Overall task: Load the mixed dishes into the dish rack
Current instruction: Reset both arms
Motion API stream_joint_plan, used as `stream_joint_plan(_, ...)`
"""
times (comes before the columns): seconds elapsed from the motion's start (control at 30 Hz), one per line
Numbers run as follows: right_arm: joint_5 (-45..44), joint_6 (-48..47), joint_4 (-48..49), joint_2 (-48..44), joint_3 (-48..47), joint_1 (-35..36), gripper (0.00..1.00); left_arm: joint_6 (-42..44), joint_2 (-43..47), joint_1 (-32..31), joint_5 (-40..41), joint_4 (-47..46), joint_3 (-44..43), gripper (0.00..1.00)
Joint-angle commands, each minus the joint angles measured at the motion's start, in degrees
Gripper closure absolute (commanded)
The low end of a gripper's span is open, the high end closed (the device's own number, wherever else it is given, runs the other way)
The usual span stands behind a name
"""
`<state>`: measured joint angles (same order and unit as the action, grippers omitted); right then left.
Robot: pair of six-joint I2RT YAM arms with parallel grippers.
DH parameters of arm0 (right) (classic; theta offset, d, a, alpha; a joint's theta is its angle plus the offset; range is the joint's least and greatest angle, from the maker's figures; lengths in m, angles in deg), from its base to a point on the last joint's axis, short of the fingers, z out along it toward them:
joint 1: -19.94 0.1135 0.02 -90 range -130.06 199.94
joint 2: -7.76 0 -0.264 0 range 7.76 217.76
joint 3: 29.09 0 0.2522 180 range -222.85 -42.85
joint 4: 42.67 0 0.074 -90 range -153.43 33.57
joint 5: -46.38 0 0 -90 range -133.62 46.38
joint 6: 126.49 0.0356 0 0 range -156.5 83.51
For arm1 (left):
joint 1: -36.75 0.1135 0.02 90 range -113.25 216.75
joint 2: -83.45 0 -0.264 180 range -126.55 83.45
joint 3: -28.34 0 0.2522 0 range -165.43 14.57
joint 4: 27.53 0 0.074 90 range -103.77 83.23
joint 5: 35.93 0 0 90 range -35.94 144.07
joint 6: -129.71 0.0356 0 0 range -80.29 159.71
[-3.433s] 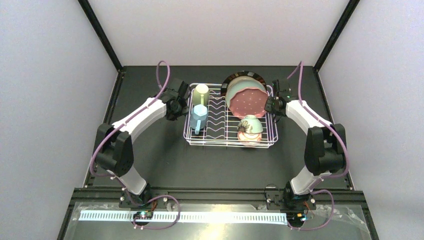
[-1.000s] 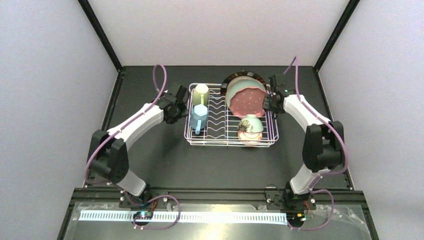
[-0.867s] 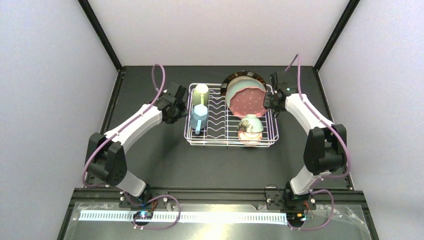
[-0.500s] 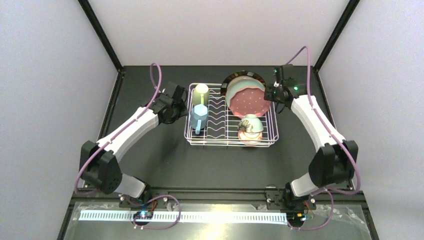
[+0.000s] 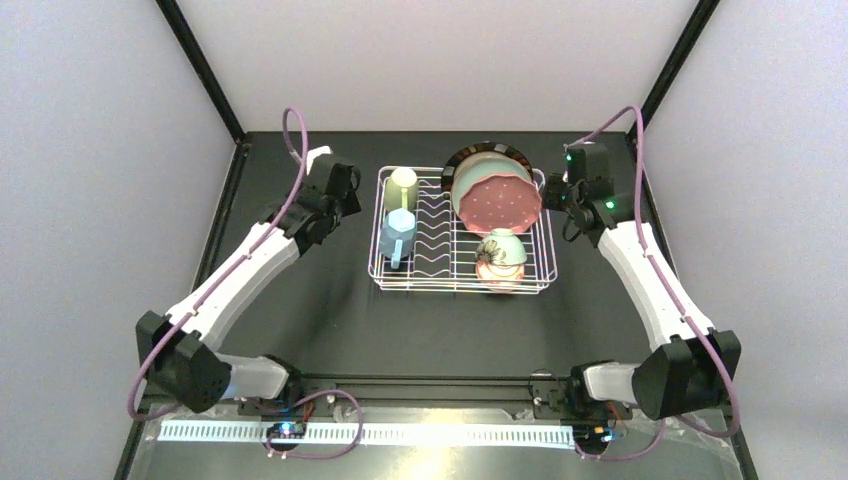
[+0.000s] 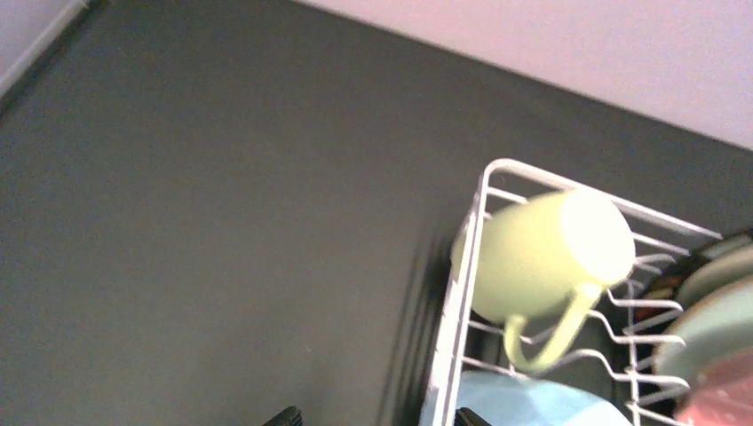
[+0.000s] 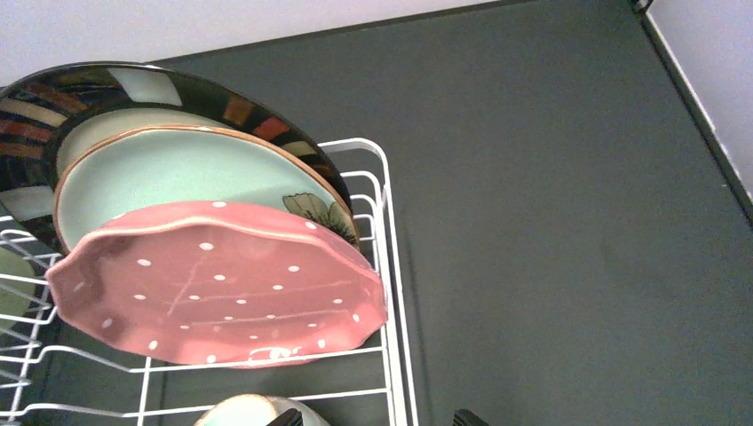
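Both arms have drawn back from the rack and lifted outward since the earlier view, where each wrist sat tight against a side wall. The left gripper (image 5: 338,190) now hangs over the dark table (image 5: 300,290), just left of the white wire rectangular dish rack (image 5: 462,285). Its fingertips (image 6: 284,414) stand wide apart with nothing between them, so it has let go.

Inside the rack's left end, the pale lime green ceramic mug (image 5: 404,181) sits in the far corner, tipped against the wall wire with its handle pointing inward. The light blue ceramic mug (image 5: 396,235) lies just nearer. The wall and the wavy dividers appear to keep both from rolling.

The middle divider rows are bare. At the far right, three plates lean one behind another in the wires: the large cream plate with a dark striped rim (image 5: 487,153) at the back, the teal flower plate (image 5: 468,180) next, and the pink dotted scalloped plate (image 5: 497,200) in front. Largest at the rear looks like it lets each rest on the one behind.

Nearer, the mint bowl (image 5: 508,247) and red-orange bowl (image 5: 498,278) sit together on edge by the right wall.

The right gripper (image 5: 562,196), jaws likewise spread and empty, hovers outside that wall. Every dish seems loaded
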<state>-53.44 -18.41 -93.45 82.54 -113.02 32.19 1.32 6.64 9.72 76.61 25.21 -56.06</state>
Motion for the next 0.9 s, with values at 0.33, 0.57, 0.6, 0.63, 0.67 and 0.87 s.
stream_joint_plan(0.33,-10.65,-5.32,10.31,-7.39,8.46,0.02,0.02,22.39,12.52,1.26,23.41,-27.72,15.39,0.01)
stream_joint_plan(0.57,-13.64,-9.26,16.61,-11.55,13.47,-1.64,0.02,28.21,15.64,5.15,14.81,-36.84,23.26,0.01)
stream_joint_plan(0.6,-14.17,-9.38,17.04,-11.44,13.63,-1.85,0.02,28.64,15.56,5.72,13.26,-37.36,23.72,0.01)
stream_joint_plan(0.63,-14.81,-9.68,17.58,-11.42,13.84,-1.89,0.02,28.79,15.53,6.55,11.05,-37.97,24.13,0.01)
stream_joint_plan(0.67,-15.31,-10.07,18.15,-11.35,14.02,-2.00,0.02,28.71,15.60,7.44,9.22,-38.23,24.52,0.01)
stream_joint_plan(0.87,-17.88,-10.85,20.14,-10.38,14.45,-2.21,0.02,29.01,15.34,11.95,2.22,-42.39,25.98,0.01)
